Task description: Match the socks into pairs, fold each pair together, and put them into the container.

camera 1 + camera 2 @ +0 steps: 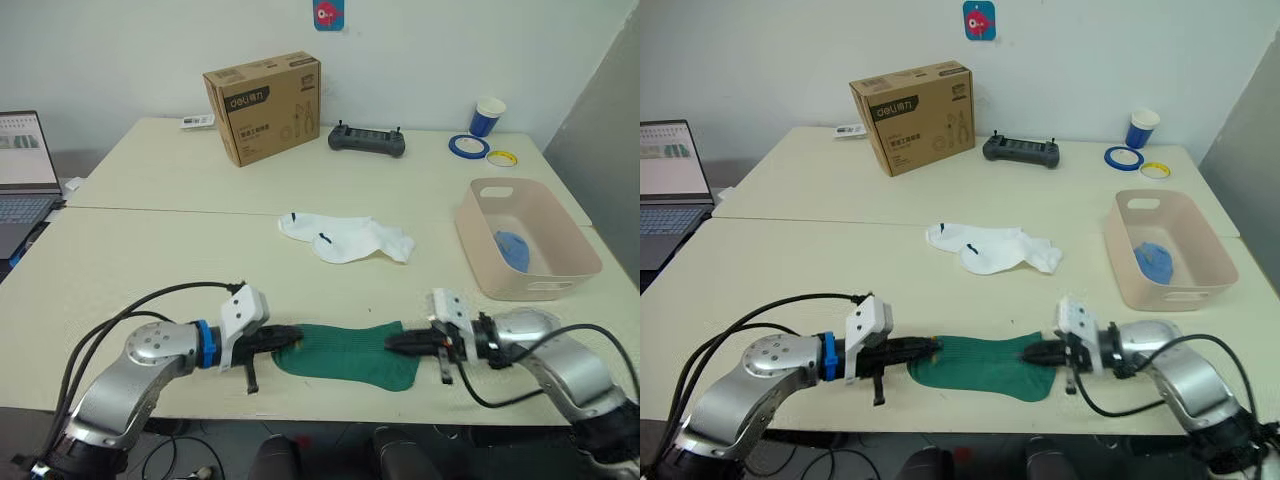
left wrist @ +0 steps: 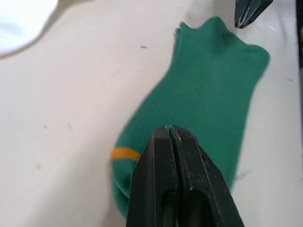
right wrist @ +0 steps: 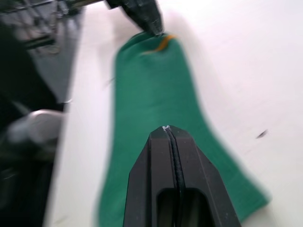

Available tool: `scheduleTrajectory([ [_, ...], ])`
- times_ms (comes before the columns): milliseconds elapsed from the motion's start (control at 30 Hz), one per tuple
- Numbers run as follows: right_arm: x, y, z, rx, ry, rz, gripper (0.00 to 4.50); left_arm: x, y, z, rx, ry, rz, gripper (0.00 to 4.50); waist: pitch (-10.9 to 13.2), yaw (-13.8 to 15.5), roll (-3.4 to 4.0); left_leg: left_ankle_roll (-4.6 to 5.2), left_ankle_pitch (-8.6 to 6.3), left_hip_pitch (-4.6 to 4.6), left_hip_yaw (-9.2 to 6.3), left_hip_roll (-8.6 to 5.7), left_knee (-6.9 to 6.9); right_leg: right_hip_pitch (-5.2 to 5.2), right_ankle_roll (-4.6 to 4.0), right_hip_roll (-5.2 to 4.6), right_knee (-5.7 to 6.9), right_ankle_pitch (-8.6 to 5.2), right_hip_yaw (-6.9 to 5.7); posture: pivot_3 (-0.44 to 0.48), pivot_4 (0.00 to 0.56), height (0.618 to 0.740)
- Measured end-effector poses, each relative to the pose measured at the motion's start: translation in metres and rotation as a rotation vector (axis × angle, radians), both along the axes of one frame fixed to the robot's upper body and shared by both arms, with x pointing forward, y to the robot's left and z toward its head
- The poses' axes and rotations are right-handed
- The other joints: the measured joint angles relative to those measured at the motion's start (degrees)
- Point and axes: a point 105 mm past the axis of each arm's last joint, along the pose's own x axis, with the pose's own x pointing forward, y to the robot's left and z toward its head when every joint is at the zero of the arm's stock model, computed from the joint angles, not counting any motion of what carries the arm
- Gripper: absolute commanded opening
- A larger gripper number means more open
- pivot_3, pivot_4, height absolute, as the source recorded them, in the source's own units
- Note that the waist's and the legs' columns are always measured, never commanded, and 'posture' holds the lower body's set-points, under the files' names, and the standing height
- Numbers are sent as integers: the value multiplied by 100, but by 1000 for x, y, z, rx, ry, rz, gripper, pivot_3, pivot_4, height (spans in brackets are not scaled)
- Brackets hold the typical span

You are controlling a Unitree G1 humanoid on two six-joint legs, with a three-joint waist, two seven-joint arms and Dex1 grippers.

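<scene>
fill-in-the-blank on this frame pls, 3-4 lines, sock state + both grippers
1. The left gripper and the right gripper sit at opposite ends of the ____ socks.
2. The blue socks lie inside the ____.
3. The white socks lie on the table, touched by ____ gripper.
4. Both grippers' jaws are ____.

Missing words: green; container; neither; shut

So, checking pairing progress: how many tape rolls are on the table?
2: a blue tape roll and a yellow tape roll, side by side beyond the container.
</scene>
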Motion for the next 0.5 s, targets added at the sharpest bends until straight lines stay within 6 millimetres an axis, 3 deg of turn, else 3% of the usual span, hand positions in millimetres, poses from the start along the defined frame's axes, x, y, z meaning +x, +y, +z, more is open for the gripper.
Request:
scheduleTrajectory([
  [167, 15, -1, -21, -72, -45, -47, 0, 6, 3, -20, 67, 39, 23, 35, 0, 4, 1, 0, 0, -10, 1, 0, -5, -5, 21, 0, -2, 8, -2, 0, 150, 740],
  [400, 8, -34, -18, -140, -57, -47, 0, 5, 15, -20, 91, 7, 47, 35, 0, 12, 1, 0, 0, -4, -4, 3, -7, 0, 8, 0, 0, 0, -5, 0, 150, 740],
  [500, 7, -35, -10, -86, -14, -70, 0, 8, 15, -13, 31, 12, 70, 35, 0, 8, 1, 1, 0, -4, -3, 3, 1, 0, 3, 0, 6, 2, -3, 0, 150, 740],
])
